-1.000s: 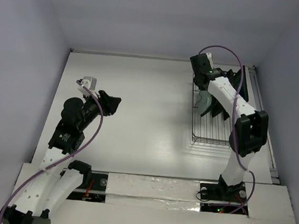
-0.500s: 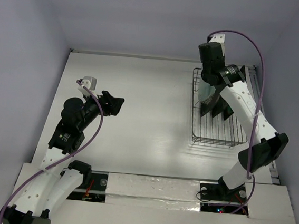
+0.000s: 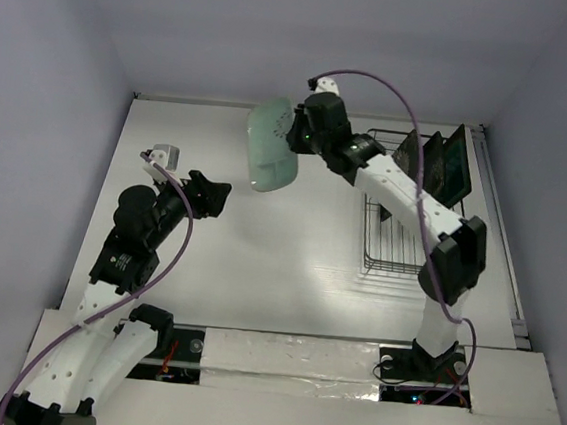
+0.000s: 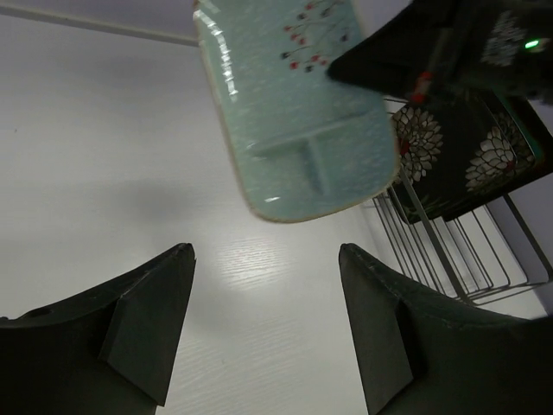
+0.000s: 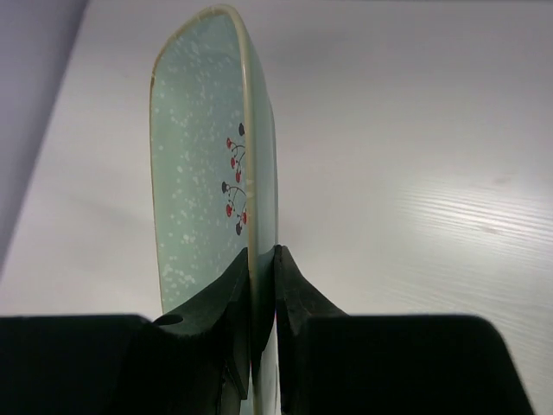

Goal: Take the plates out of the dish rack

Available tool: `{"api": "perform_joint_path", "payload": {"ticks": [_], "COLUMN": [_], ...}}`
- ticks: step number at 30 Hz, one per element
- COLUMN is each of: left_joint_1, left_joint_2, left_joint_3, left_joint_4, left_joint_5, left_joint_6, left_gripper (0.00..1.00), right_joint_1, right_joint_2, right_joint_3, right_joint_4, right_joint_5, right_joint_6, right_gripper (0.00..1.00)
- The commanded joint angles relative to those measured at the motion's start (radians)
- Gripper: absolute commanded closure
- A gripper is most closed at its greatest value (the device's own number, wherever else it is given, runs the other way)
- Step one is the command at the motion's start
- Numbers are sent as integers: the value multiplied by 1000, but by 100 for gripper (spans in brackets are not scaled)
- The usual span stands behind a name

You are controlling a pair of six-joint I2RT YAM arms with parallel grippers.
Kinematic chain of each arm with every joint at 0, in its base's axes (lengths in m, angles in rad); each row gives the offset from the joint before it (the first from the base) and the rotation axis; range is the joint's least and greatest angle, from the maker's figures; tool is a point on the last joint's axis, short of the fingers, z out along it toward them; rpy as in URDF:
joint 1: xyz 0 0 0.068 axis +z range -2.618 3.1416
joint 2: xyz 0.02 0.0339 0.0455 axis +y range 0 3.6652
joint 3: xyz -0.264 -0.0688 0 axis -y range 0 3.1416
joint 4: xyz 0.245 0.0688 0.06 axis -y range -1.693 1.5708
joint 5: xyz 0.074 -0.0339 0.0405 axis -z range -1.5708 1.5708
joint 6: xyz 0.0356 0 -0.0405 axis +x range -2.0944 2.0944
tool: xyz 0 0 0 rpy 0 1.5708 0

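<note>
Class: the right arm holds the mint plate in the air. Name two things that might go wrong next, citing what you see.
1. The right gripper pinches the mint plate only at its rim, over the table; it might slip and fall.
2. The open left gripper sits nearby, so they might collide.

The right gripper (image 3: 294, 133) is no longer down at the dish rack (image 3: 400, 252); it now sits left of it, above the table, clamped on the mint green plate (image 3: 271, 151); that plate is out of the rack; the right arm's elbow is lower.
</note>
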Motion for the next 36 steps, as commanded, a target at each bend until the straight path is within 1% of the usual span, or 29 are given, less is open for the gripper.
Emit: {"api": "perform_joint_path", "payload": {"ticks": [1,3,4,6,8,9,12,14,18,21,22,24,25,27,28,30,31,33,34,36], "left_joint_1": [-6,-6,-6,-6,-6,-6,-6,-6,-6,-6,-6,-6,-6,-6,-6,-6,-6,-6,-6,-6], "left_joint_2": [-20,-23,-23,-23,-20,-19,-20,-19,-14,-13,-11,-11,-9,-8,-6,-5,-3,-3,-5,-8], "left_joint_3": [54,56,54,54,54,54,53,51,51,51,51,51,51,50,50,50,50,50,50,51], "left_joint_4": [6,6,7,7,9,9,10,13,16,16,16,16,16,16,18,18,18,18,18,16], "left_joint_5": [-32,-32,-32,-30,-27,-26,-24,-18,-12,-10,-10,-10,-9,-7,-7,-7,-7,-7,-10,-13], "left_joint_6": [10,11,10,12,11,10,12,11,11,10,12,10,10,10,12,12,12,12,11,12], "left_gripper": [36,36,36,36,36,36,36,36,36,36,36,36,36,36,36,36,36,36,36,36], "right_joint_1": [16,29,29,55,65,66,87,96,128,147,147,147,147,147,147,147,147,147,147,147], "right_joint_2": [82,142,205,266,355,381,469,500,573,601,615,624,625,619,613,595,589,566,555,515], "right_joint_3": [21,42,55,120,168,209,237,243,262,273,271,256,245,201,185,152,142,121,95,64], "right_joint_4": [351,403,438,440,440,468,495,517,528,522,523,532,545,561,569,568,568,565,565,568], "right_joint_5": [-202,-261,-265,-311,-319,-331,-355,-365,-378,-386,-389,-398,-398,-398,-395,-389,-386,-374,-371,-349], "right_joint_6": [241,308,359,417,448,465,545,588,619,638,651,660,665,665,663,657,648,634,622,603], "right_gripper": [100,100,100,100,100,100,100,100,100,95,89,82,73,66,57,49,43,37,30,25]}}
